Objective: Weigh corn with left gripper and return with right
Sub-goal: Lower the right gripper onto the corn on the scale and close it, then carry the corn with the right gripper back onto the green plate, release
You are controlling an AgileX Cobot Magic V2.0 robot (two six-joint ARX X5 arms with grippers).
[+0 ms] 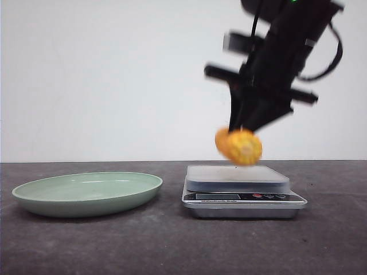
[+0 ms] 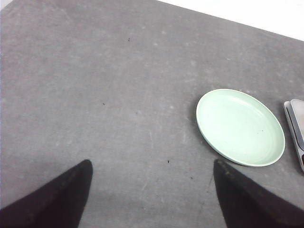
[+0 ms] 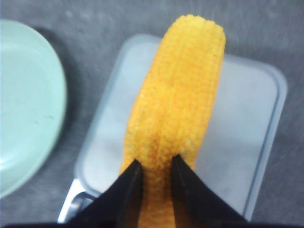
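The orange-yellow corn [image 1: 239, 146] hangs in the air just above the platform of the silver scale [image 1: 238, 179]. My right gripper [image 1: 243, 127] comes down from the upper right and is shut on it. In the right wrist view the two black fingers [image 3: 128, 190] pinch the near part of the corn [image 3: 180, 95], with the scale platform [image 3: 247, 118] right below. My left gripper [image 2: 151, 164] is open and empty above the bare grey table; it does not show in the front view.
A pale green plate [image 1: 86, 195] lies empty on the table left of the scale. It also shows in the left wrist view [image 2: 240, 126] beside the scale's edge [image 2: 295, 128], and in the right wrist view [image 3: 23, 104]. A white wall stands behind.
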